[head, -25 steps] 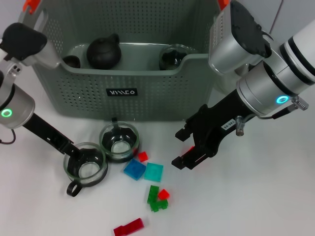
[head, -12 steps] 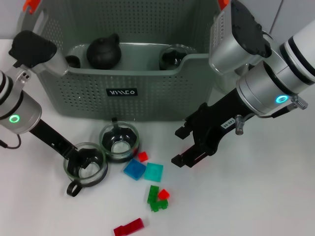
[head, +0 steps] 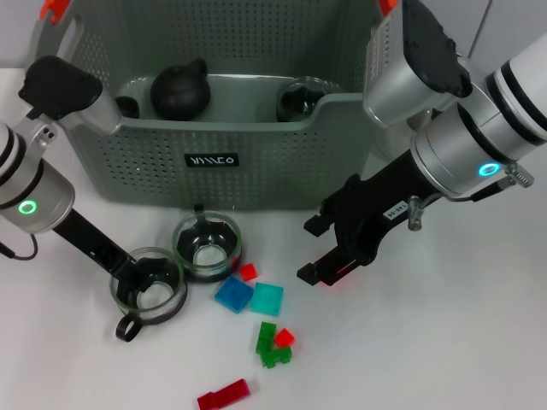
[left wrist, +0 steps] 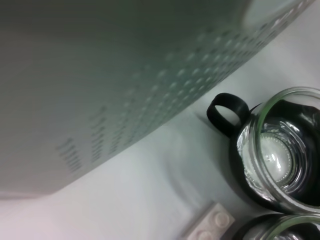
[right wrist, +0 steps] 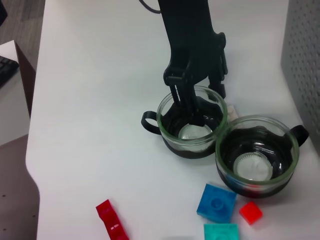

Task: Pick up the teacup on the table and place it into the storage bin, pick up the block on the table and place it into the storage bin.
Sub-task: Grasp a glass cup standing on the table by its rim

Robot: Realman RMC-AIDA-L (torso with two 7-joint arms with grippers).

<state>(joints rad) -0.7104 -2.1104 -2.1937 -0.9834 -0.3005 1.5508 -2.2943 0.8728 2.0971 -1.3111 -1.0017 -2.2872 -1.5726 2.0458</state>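
**Right arm eases up and back while the left stays dipped in the teacup**

Compared with a second ago, we see the right gripper (head: 335, 256) slightly higher in the head view, just right of centre, and the left arm's elbow has swung inward at the upper left. Its black fingers are spread, holding nothing, poised above the table (head: 444, 342) with a red glow beneath them.

At the lower left, the left gripper (head: 147, 278) reaches down into the nearer teacup (head: 148, 290); in the right wrist view one finger sits inside the glass and the rest straddles its rim, so we judge it gripping the cup wall. The cup stands upright on the table, touching a second teacup (head: 207, 248) just beside it.

Near the cups lie the blocks: a blue block (head: 232, 294), a teal block (head: 267, 299), a small red block (head: 248, 272), a green block (head: 272, 345) and a long red block (head: 224, 395) at the bottom edge.

Behind everything, across the top of the frame, stands the storage bin (head: 256, 171), with dark rounded items inside
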